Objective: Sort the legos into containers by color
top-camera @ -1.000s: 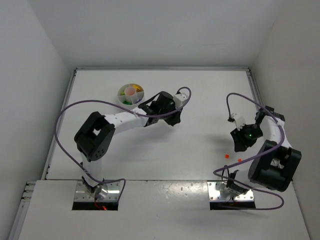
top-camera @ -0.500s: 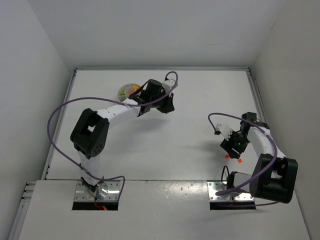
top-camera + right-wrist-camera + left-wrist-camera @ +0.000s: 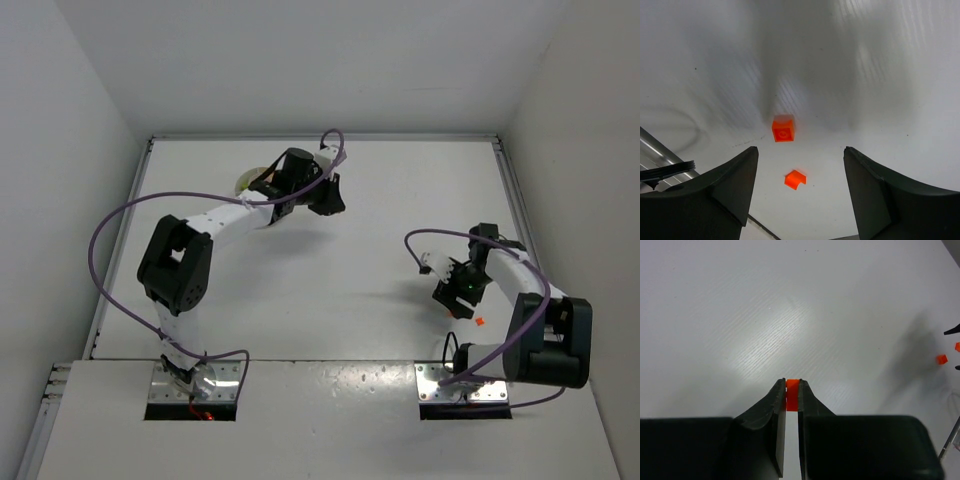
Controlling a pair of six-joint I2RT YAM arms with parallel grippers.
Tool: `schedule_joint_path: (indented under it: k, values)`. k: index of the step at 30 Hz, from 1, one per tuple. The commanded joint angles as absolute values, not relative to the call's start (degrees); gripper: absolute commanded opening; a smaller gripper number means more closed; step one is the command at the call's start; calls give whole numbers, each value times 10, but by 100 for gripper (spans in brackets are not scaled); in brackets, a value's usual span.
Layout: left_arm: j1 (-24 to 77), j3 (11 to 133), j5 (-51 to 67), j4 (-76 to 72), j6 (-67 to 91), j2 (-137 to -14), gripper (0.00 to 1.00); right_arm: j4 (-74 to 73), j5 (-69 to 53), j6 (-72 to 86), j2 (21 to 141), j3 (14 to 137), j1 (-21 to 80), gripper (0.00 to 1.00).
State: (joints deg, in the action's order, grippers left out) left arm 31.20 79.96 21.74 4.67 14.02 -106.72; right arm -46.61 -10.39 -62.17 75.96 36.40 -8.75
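Note:
My left gripper [image 3: 791,386] is shut on a small orange lego [image 3: 791,392], which shows between its fingertips. In the top view the left gripper [image 3: 330,198] hangs just right of the white dish [image 3: 246,183]; the arm hides most of the dish. My right gripper [image 3: 800,150] stands open above two orange legos on the table. One is a square brick [image 3: 783,129] just beyond the fingertips. The other is a small curved piece [image 3: 795,179] between the jaws, touching neither. From above, the right gripper [image 3: 453,296] is near one orange lego [image 3: 480,321].
Purple cables loop from both arms over the table. The table's metal front edge [image 3: 660,150] runs close behind the right gripper. Two orange pieces [image 3: 941,359] show far off at the right of the left wrist view.
The left arm has swung up and back toward the dish with the orange lego in its jaws. The right gripper has moved left and down over the two orange legos and opened wider.

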Motion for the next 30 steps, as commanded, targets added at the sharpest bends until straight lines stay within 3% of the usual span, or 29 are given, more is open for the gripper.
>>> schedule_joint_path:
  k: [1,11,21,25,30]
  values:
    - [299,819,229,39,152,-1045,0,-474,-111,-635,764,367,-67,69]
    - [299,824,235,39,157,-1050,0,-431,-93,-604,787,338,-30,61]
    - [294,830,235,39,157,-1056,0,-409,-75,-588,808,332,-19,32]
    - [294,830,235,39,157,-1056,0,-409,-69,-588,813,332,-7,12]
    - [288,830,235,39,157,-1050,0,-409,-63,-577,807,332,-2,2]
